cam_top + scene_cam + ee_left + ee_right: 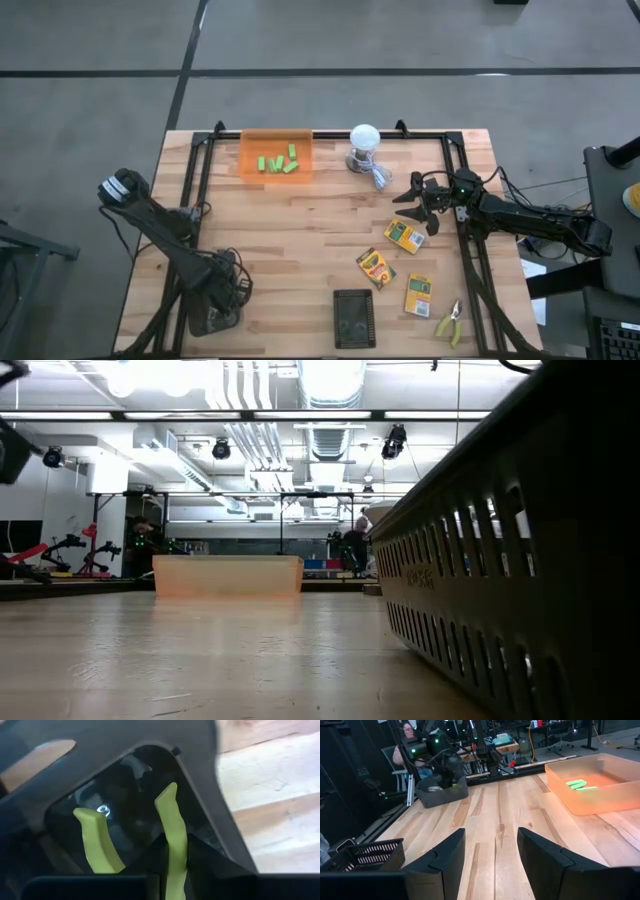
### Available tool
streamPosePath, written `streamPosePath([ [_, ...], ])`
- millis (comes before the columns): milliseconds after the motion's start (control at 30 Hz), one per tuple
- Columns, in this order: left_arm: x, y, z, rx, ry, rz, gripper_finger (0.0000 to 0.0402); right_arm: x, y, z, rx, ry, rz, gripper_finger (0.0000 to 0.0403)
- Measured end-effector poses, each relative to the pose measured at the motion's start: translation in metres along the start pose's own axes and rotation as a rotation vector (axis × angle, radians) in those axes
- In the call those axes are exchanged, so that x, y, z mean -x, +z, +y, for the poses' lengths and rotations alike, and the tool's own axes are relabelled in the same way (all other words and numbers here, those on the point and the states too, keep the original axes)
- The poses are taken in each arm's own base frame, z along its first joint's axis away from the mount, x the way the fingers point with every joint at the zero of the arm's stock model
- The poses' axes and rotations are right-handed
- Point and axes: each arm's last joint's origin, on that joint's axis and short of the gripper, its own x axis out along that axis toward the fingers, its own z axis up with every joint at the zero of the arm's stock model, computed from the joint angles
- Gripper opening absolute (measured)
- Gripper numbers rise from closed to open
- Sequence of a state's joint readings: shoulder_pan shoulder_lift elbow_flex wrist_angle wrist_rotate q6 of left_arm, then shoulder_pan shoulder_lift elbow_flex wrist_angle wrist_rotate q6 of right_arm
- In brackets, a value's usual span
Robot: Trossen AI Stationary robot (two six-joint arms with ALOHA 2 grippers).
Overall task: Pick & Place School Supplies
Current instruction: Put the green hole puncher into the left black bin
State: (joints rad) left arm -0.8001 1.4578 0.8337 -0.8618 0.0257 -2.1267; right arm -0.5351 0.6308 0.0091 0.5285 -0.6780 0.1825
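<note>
In the left wrist view my left gripper (175, 842) is shut on a pair of pliers (95, 840) with yellow-green handles, over the inside of a dark basket (200, 780). From above, that arm reaches down into the basket (215, 312) at the table's near left. My right gripper (490, 855) stands open and level at the right side (420, 200), touching nothing. Three crayon boxes (405, 235) (376, 267) (418, 295) and a second pair of pliers (450, 322) lie flat on the table at the near right. Several green blocks (278, 162) lie in an orange tray (250, 170) at the far edge. My left gripper pinches one handle (172, 820) of the pliers between its two fingers, which point down from above into the basket. The held handle sticks out past the fingertips toward the basket's floor, and the other handle (92, 832) stands free beside them. The fingers hide the tool's head.
A white bulb with a cable (365, 142) sits right of the tray. A second black basket (353, 318) stands at the near middle; its slotted wall (500, 590) fills the low view's right. Bare wood lies across the table's middle. A person (407, 742) sits beyond the table.
</note>
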Motion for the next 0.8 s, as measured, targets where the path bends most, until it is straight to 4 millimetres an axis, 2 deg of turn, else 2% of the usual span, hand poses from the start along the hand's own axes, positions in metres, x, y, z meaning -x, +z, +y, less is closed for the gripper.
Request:
streamPosePath([
  [300,-0.015,0.004,0.005,-0.004,-0.014,0.009,0.006,0.0,0.0,0.0,0.0,0.0,0.0,0.0178],
  [800,-0.015,0.004,0.005,-0.003,-0.023,0.004,0.0154,0.0,0.0,0.0,0.0,0.0,0.0,0.0178],
])
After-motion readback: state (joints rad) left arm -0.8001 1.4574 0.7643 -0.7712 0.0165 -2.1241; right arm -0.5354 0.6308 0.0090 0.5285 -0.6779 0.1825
